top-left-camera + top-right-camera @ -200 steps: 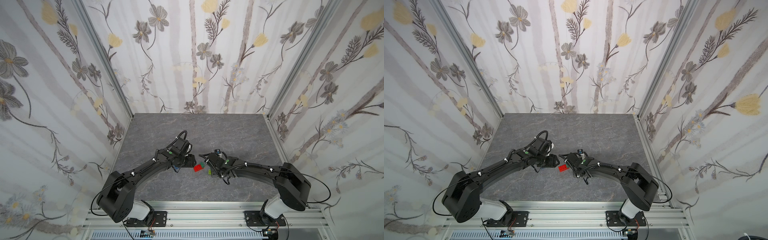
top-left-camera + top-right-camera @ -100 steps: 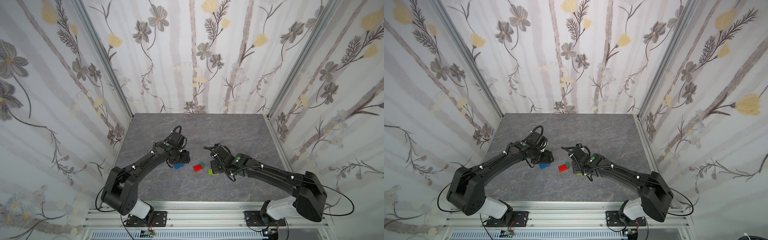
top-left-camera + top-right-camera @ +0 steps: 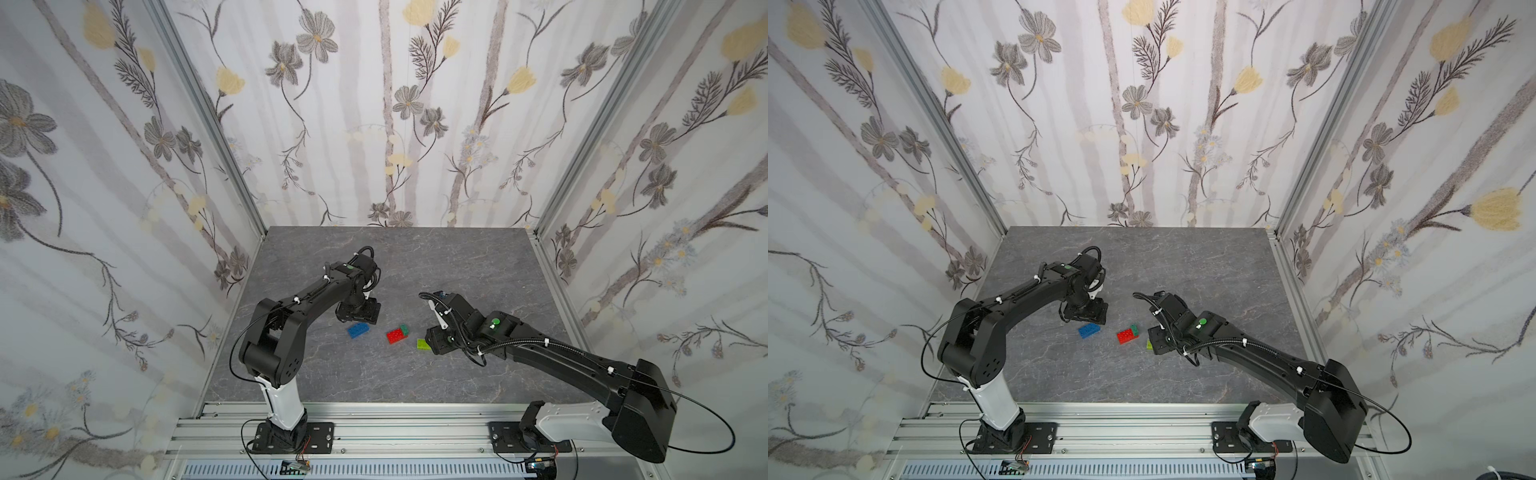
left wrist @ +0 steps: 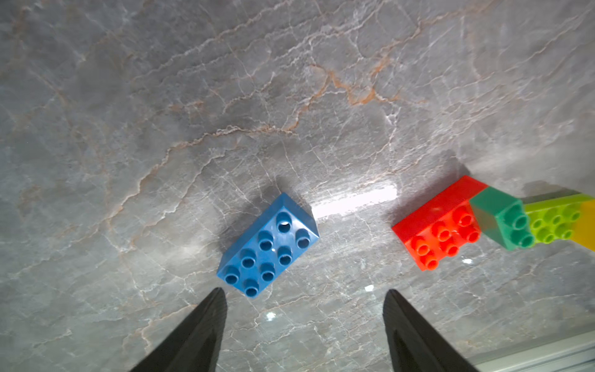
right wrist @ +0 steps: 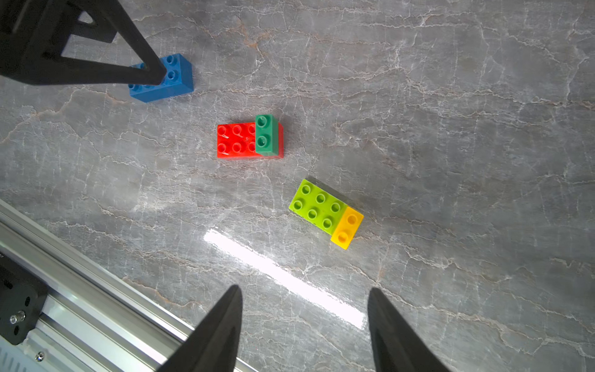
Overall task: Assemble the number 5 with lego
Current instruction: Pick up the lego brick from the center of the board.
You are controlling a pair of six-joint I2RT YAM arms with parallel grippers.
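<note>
Counter grey marble in both top views; we see blue brick, red brick with dark green brick on its end, lime brick half under right arm. Pieces apart, no 5 built.

Left wrist view: we see left fingers spread, empty, blue brick just ahead of tips, untouched.

Right wrist view: right fingers spread, empty; lime brick with yellow brick on its end lies ahead, red-green pair further on.
</note>
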